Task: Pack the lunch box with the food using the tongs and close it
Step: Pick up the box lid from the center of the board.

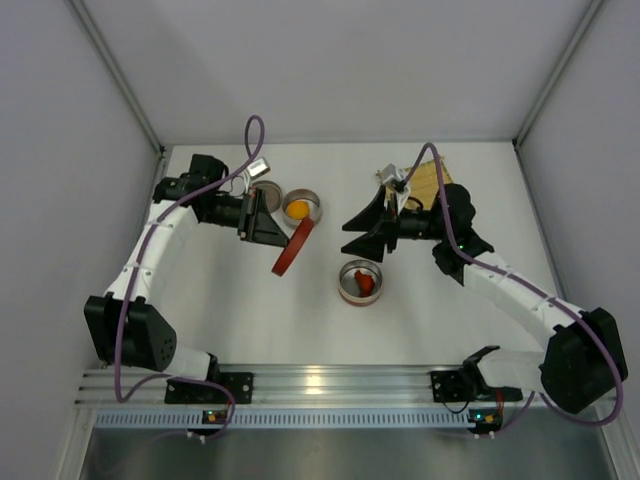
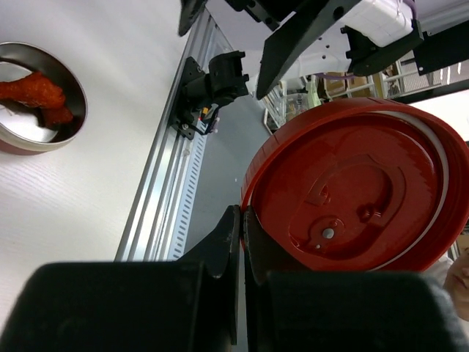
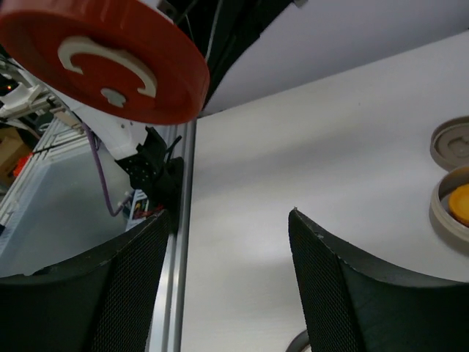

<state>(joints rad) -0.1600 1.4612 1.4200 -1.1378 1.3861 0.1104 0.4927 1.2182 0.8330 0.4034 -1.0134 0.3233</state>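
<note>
My left gripper (image 1: 281,236) is shut on the rim of the red lunch box lid (image 1: 293,247), held on edge above the table. In the left wrist view the lid (image 2: 359,183) fills the right side, pinched between my fingers (image 2: 243,214). A metal bowl (image 1: 314,201) behind the lid holds the orange food (image 1: 298,208). A second metal bowl (image 1: 345,290) holds dark red food (image 1: 366,282), also seen in the left wrist view (image 2: 33,89). My right gripper (image 1: 348,237) stands open and empty above the table between the bowls (image 3: 229,213). The tongs are out of view.
A bamboo mat (image 1: 428,182) lies at the back right, partly under my right arm. A grey round disc (image 3: 453,141) lies beside the orange-food bowl (image 3: 440,214). The aluminium rail (image 1: 320,380) runs along the near edge. White walls enclose the table.
</note>
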